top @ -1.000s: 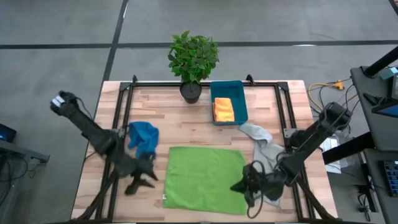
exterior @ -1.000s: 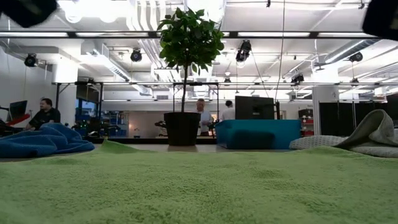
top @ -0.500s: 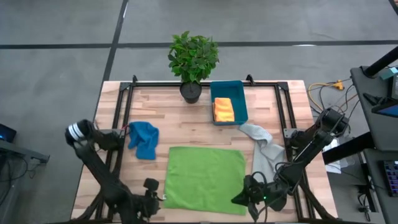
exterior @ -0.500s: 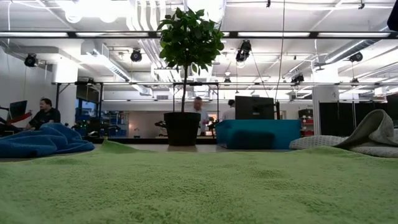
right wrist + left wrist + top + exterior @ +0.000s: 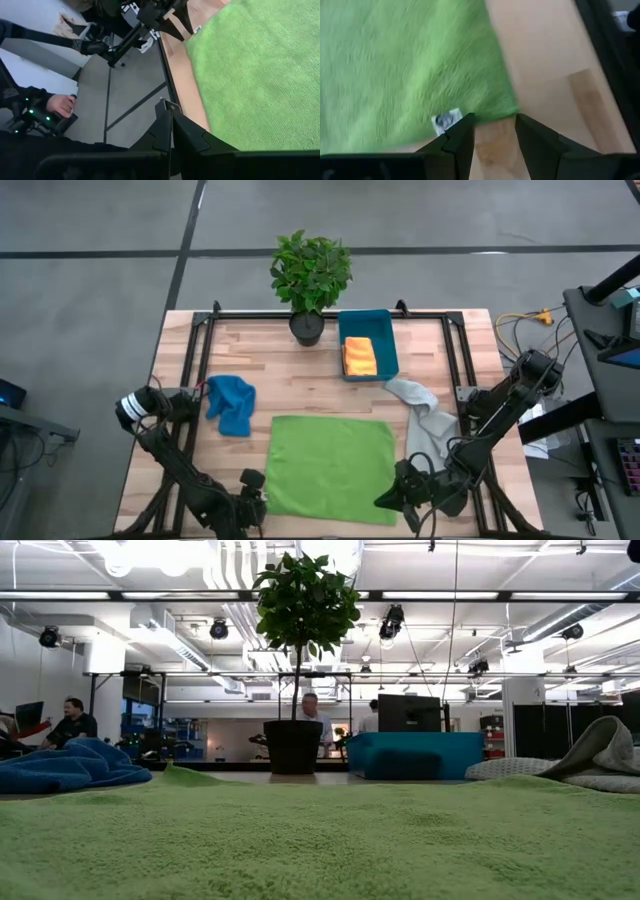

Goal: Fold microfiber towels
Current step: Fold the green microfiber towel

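Note:
The lime green towel (image 5: 330,465) lies spread flat on the near middle of the table. My left gripper (image 5: 492,122) is open and low at the towel's near left corner (image 5: 510,107), next to a small white tag (image 5: 445,120). My right gripper (image 5: 169,106) is shut and stands above the towel's near right corner, over the cloth. The blue towel (image 5: 231,402) lies crumpled at the left and the pale grey towel (image 5: 425,425) rumpled at the right. The orange towel (image 5: 359,356) lies in the teal bin (image 5: 384,330). My left gripper's open fingers come down slanting at the green towel's left edge beside the corner. One fingertip (image 5: 465,122) shows over that edge. Whether it touches the cloth I cannot tell.
A potted plant (image 5: 311,280) stands at the far middle, next to the bin. Black frame rails (image 5: 190,380) run along the table's sides. Bare wood lies between the towels. Beyond the near edge a person's hand (image 5: 60,105) holds a controller.
My left gripper has swung from beside the blue towel toward the table's near edge and down, ending at the green towel's near left corner, still open. My right gripper has shifted slightly toward the near edge. The towels have not moved.

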You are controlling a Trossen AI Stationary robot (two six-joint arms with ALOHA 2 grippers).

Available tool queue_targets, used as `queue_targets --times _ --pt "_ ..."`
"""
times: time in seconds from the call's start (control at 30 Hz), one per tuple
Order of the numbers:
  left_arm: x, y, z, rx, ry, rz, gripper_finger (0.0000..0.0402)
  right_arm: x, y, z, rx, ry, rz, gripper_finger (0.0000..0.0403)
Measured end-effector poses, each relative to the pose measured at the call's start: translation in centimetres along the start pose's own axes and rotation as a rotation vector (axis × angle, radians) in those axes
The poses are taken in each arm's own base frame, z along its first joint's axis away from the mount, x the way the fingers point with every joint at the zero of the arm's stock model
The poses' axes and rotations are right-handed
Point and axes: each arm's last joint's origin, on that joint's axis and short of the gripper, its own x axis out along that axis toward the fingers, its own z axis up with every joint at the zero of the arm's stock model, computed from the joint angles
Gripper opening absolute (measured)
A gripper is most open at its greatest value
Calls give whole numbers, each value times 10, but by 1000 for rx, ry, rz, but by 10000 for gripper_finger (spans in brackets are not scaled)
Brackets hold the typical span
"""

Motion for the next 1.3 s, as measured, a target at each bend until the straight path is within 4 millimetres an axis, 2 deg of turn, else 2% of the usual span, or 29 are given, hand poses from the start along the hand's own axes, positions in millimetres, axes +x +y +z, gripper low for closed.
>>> queue_targets --times 0.1,0.3,0.53,0.63,0.77,1.0,1.13,1.3 --pt "4 -2 7 36 -48 -58 132 -2 2 -1 0 4 9 11" --pt "17 3 7 38 3 -77 132 -7 5 -9 -12 26 27 11" --pt "49 14 -3 -45 175 -91 127 -14 10 -18 -1 55 49 11" --pt "59 14 -7 -55 241 -124 93 -17 11 -22 -2 67 59 11" --pt "61 13 -6 -61 238 -143 15 -19 13 -26 23 78 66 11" --pt "58 22 2 -90 230 -154 2 -11 5 -43 -38 119 27 12" --pt "57 24 4 -97 223 -151 1 2 -6 -60 -83 228 8 37" --pt "56 24 5 -101 216 -147 0 16 -21 -81 -206 326 -33 108"
